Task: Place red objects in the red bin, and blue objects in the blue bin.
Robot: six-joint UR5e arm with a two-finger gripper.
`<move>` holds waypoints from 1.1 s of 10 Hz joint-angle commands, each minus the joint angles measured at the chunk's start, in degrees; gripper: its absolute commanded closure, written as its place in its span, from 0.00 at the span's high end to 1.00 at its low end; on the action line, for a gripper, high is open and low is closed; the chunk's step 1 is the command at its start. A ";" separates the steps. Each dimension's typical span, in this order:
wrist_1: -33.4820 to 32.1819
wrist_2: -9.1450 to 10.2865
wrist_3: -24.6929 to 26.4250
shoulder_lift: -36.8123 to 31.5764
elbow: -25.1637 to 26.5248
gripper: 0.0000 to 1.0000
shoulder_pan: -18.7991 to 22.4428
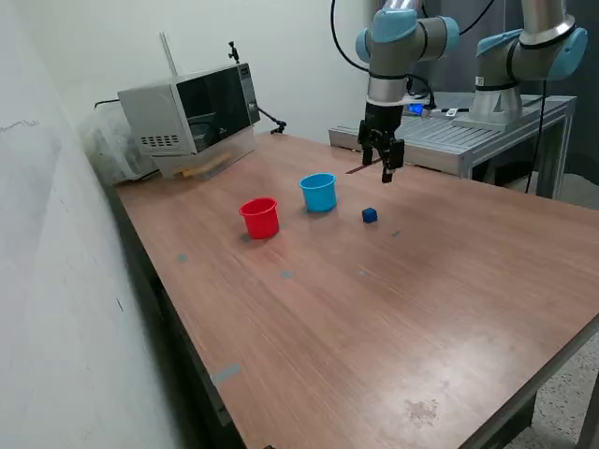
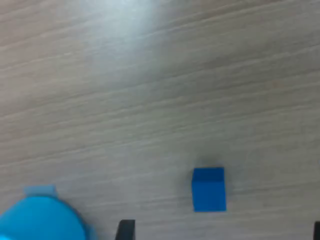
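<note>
One of the blue objects, a small dark blue cube (image 1: 370, 215) (image 2: 209, 189), lies on the wooden table just to the exterior view's right of the blue bin (image 1: 318, 192) (image 2: 42, 219), a light blue cup. The red bin (image 1: 259, 217) stands upright to the exterior view's left of the blue bin. My gripper (image 1: 386, 161) (image 2: 220, 231) hangs above the table, behind the cube and apart from it. It is open, its fingertips (image 2: 125, 229) spread wide with nothing between them. The red objects are out of view.
A microwave (image 1: 192, 108) stands at the table's back corner on the exterior view's left. A metal platform (image 1: 468, 136) carrying a second arm (image 1: 529, 56) stands behind the table. The table's edge (image 1: 178, 327) runs along the exterior view's left.
</note>
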 commanded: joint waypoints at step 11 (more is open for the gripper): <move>-1.96 1.54 -1.45 10.90 -5.49 1.00 -0.93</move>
